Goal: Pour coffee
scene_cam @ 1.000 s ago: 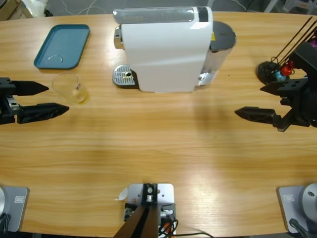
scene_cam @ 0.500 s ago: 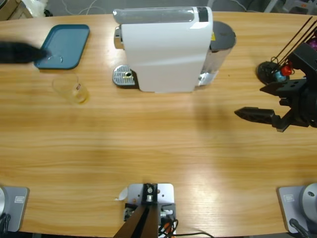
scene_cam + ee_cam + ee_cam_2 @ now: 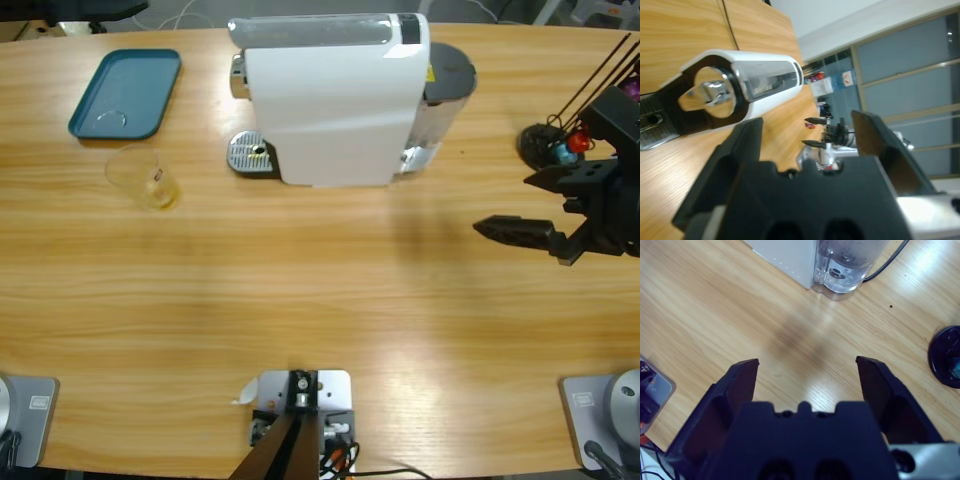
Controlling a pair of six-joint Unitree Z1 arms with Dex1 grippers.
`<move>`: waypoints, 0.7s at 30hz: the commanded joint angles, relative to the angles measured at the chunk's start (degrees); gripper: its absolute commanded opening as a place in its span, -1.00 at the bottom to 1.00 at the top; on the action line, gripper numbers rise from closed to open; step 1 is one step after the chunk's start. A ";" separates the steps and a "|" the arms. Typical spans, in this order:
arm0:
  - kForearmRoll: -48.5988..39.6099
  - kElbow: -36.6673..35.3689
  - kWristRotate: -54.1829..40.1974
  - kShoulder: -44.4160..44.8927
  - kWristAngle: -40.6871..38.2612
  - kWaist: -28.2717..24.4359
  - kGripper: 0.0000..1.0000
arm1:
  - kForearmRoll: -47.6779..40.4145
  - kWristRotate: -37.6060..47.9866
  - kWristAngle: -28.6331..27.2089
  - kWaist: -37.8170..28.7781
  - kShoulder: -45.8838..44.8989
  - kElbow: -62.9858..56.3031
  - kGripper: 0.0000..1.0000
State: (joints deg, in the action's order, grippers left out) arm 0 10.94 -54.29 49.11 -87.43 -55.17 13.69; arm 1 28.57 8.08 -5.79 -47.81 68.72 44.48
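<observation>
glass (image 3: 143, 179) with a thin layer of coffee (image 3: 160, 196) upright at 9 o'clock on counter (image 3: 320, 290), by tray (image 3: 125, 93). left fingers (image 3: 810, 132) spread, empty, aimed at machine (image 3: 335, 95); right fingers (image 3: 807, 380) likewise wide, empty. better to grasp low, keep level.

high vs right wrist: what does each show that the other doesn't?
Only high: the tumbler with coffee, the blue tray, the drip grate.
Only right wrist: the right gripper seen down its open jaws, nothing between them.
Both: the white machine, its clear water tank, the black capsule stand, the table.
</observation>
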 commanded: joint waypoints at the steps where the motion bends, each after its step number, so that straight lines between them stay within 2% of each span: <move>1: 9.94 0.60 6.15 -10.39 -2.52 2.08 0.47 | -0.70 0.09 -0.45 -0.61 1.20 -1.94 0.69; 21: 14.80 0.57 7.89 -17.60 -2.36 3.70 0.46 | -0.79 0.09 -0.36 -0.63 1.15 -2.03 0.69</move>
State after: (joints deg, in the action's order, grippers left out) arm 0 23.40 -54.31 55.76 -100.35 -56.33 16.32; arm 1 28.54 8.08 -5.79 -47.81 68.72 44.48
